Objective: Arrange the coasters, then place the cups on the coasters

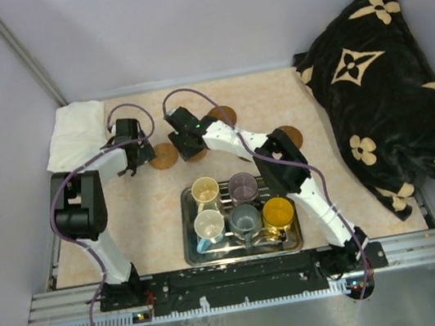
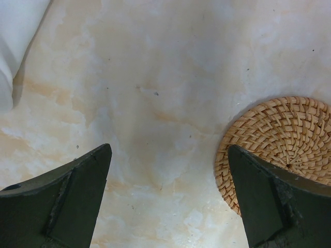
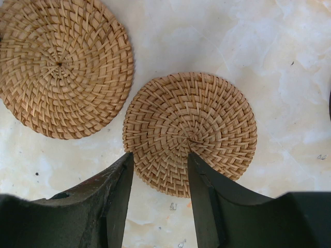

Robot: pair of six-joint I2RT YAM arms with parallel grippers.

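Several woven round coasters lie at the back of the table: one [image 1: 163, 156] between the grippers, one [image 1: 223, 115] farther back, one [image 1: 288, 134] at the right. Five cups stand in the metal tray [image 1: 186, 217]: cream [image 1: 204, 191], purple [image 1: 243, 185], white with a light blue handle [image 1: 208, 225], grey [image 1: 245, 220], orange-yellow [image 1: 278, 213]. My right gripper [image 3: 159, 153] points down over the near part of a flat coaster [image 3: 207, 119], jaws part open and gripping nothing; a second coaster [image 3: 62, 67] lies to its left. My left gripper [image 2: 169, 149] is wide open over bare table, with a coaster [image 2: 282, 139] by its right finger.
A folded white cloth [image 1: 76, 131] lies at the back left, also seen as a white cloth [image 2: 15, 46] in the left wrist view. A black blanket with a cream flower pattern [image 1: 387, 86] fills the right side. The right arm [image 1: 283, 161] stretches over the tray's far right corner.
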